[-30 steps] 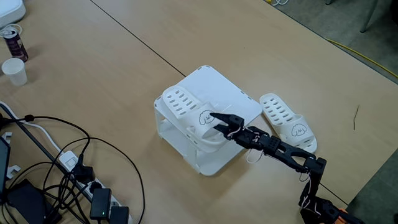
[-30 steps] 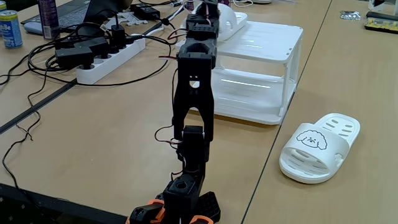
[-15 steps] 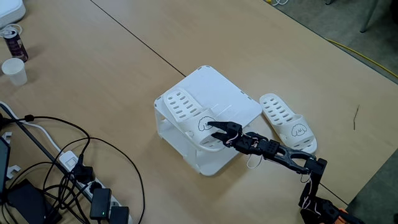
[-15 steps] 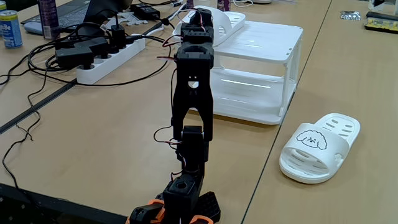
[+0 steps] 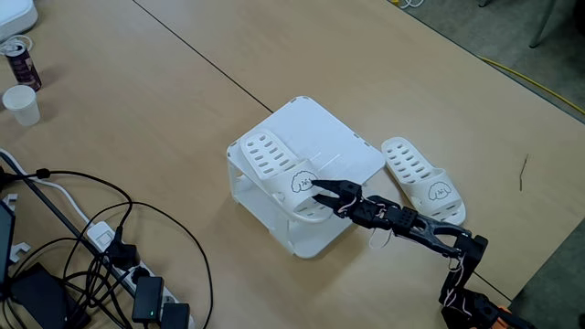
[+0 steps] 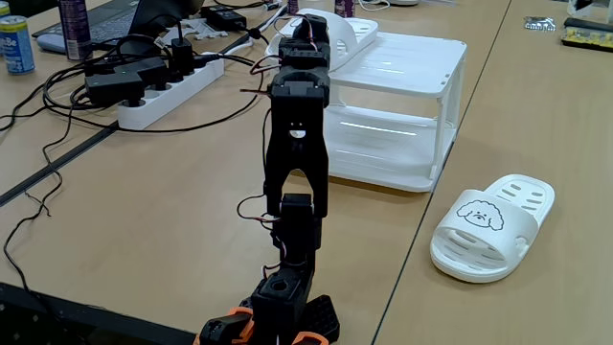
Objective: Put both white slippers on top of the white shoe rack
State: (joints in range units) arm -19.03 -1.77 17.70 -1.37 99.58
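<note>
One white slipper lies on the white shoe rack, along the top's left edge in the higher fixed view; the gripper sits at its strap end with jaws parted, gripping nothing. The second slipper lies on the desk, just beside the rack's right side; it looks light, flexible and rubbery, best taken by the strap arch or side wall. No legible writing; each strap bears a cartoon face.
</note>
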